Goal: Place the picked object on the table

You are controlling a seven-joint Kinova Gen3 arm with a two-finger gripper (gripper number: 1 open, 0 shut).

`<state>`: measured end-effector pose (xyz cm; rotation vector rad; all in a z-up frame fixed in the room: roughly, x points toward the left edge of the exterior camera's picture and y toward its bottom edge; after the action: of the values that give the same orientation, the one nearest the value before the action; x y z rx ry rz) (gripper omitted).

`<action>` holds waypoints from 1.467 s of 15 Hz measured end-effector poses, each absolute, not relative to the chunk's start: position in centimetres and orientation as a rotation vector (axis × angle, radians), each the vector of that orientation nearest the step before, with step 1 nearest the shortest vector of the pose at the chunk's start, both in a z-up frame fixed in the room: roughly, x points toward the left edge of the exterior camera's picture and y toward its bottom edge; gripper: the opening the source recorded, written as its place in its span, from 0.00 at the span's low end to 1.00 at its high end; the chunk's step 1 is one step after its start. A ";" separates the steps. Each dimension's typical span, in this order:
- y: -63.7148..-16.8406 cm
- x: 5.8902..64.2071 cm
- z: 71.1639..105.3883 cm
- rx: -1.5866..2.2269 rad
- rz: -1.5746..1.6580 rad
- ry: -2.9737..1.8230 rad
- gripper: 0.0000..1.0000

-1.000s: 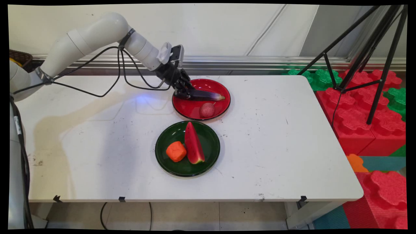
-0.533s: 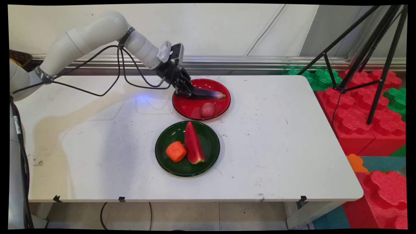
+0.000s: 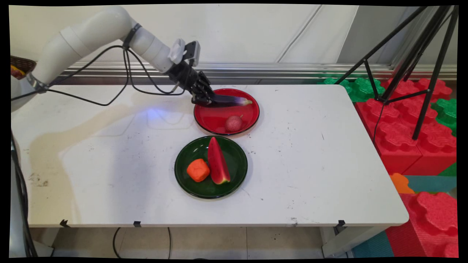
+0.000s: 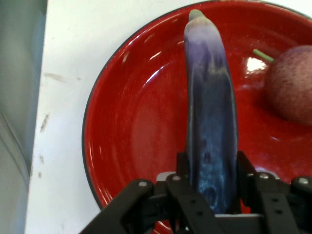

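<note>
Gripping purple eggplant [image 4: 211,122] above red plate [image 4: 131,126], gripper [image 4: 210,170] clamped

Over the red plate: the gripper [image 3: 204,99] is clamped on the eggplant [image 3: 230,102], which juts out level above the red plate [image 3: 252,118], barring its far half.
Red plate, near side: a pinkish fruit [image 3: 233,123] sits there; bare red floor to its left.
Green plate [image 3: 237,182]: just beside the red one, with a watermelon slice [image 3: 218,160] and an orange fruit [image 3: 197,170] touching; narrow gap between plates.
Table [image 3: 329,164]: wide bare stretches left and right of the plates.
Right, off the table: tripod [image 3: 413,65] and foam blocks [image 3: 402,128].
</note>
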<state>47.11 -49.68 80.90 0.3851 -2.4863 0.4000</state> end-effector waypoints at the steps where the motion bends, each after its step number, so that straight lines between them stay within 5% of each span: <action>1: -49.3 47.3 81.2 0.389 0.400 -2.483 0.00; 15: -39.8 53.1 88.7 0.499 0.372 -2.433 0.00; 22: -34.6 57.4 89.9 0.494 0.323 -2.541 0.00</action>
<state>57.37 -34.64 89.93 0.4943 -2.5407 0.3234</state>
